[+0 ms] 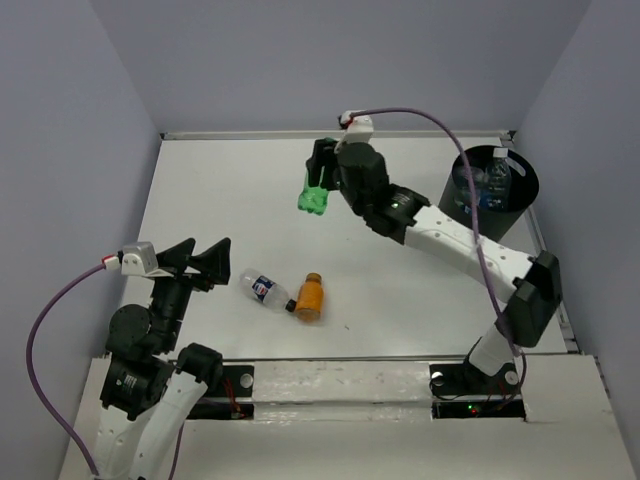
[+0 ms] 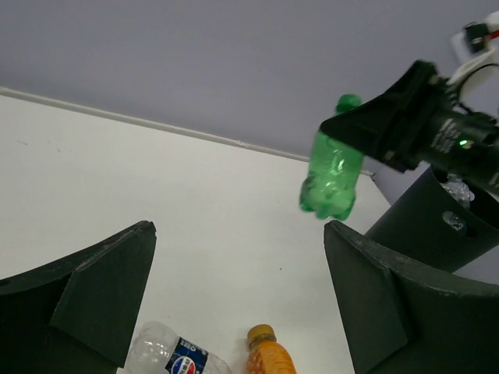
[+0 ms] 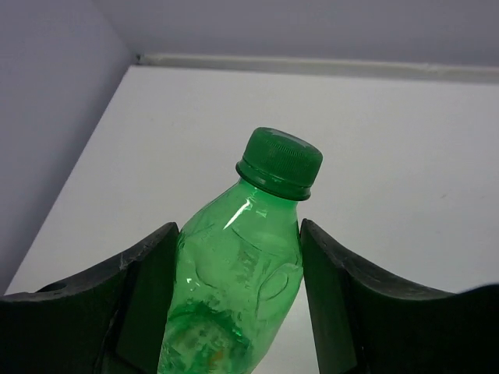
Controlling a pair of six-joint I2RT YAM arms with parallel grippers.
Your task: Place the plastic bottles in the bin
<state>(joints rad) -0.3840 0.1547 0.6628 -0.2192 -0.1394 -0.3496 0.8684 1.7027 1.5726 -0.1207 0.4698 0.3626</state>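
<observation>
Now green bottle (image 3: 234, 296) pinched in right gripper (image 3: 238, 230), held aloft; left gripper (image 2: 240, 234) spread wide.

Overhead, wrist views; shared green bottle (image 1: 314, 198)

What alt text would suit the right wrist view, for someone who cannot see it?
A green plastic bottle is gripped between the two dark fingers of the right tool. Behind it lies a white table, bordered by a grey wall.
</observation>
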